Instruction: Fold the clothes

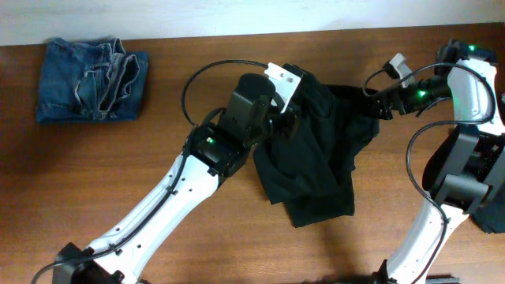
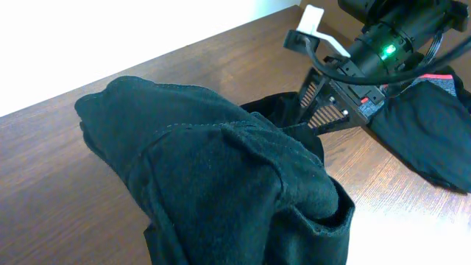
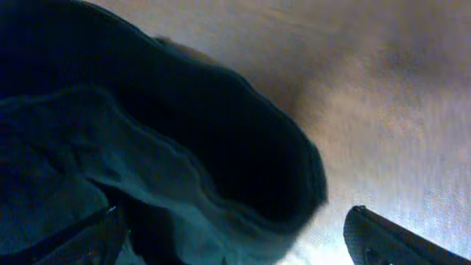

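Black trousers (image 1: pixel 316 166) lie bunched mid-surface (image 1: pixel 95 181), one end lifted, not yet flat. Step, as judged: spreading out before the first fold. Left fingers closed on the cloth. Right fingers (image 3: pixel 383 239) apart, straddling an edge. Next move calls for firm grips and a taut pull. Jeans (image 1: pixel 91 79) folded, far left. No containers in view.

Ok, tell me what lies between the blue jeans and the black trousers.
The overhead view shows bare table, then the left arm right beside the trousers.
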Controlling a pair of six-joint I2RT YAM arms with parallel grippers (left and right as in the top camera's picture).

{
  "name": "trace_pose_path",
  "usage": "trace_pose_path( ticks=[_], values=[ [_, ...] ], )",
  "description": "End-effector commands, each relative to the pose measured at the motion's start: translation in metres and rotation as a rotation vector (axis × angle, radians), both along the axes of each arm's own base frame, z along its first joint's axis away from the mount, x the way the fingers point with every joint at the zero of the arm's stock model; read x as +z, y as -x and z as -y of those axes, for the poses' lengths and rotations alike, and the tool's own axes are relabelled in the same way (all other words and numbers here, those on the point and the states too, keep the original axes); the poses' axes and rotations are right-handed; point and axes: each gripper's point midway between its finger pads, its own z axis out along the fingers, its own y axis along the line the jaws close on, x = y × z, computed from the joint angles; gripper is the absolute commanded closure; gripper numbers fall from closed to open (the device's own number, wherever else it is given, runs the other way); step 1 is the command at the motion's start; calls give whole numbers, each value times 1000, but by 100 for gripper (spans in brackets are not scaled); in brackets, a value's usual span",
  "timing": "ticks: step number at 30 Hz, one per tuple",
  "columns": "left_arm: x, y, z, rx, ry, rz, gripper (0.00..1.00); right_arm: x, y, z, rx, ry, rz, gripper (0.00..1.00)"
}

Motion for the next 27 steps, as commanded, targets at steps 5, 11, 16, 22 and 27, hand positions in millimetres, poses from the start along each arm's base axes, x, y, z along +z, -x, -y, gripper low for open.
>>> trace_pose_path(
  ticks=[5, 11, 16, 22, 27],
  values=[
    [18, -2, -3, 14, 22, 32, 98, 11, -9, -12, 50, -93, 112, 10],
    [19, -2, -3, 14, 24, 35, 98, 4, -4, -20, 61, -110, 86, 23],
    [19, -2, -3, 14, 24, 36, 98, -7, 3, -22, 59, -119, 53, 60],
    [20, -3, -2, 8, 18, 45, 99, -2, -1, -20, 14, -126, 35, 96],
    [37, -4, -1, -12, 10, 103, 99, 30, -9, -20, -2, -133, 62, 96]
  ],
)
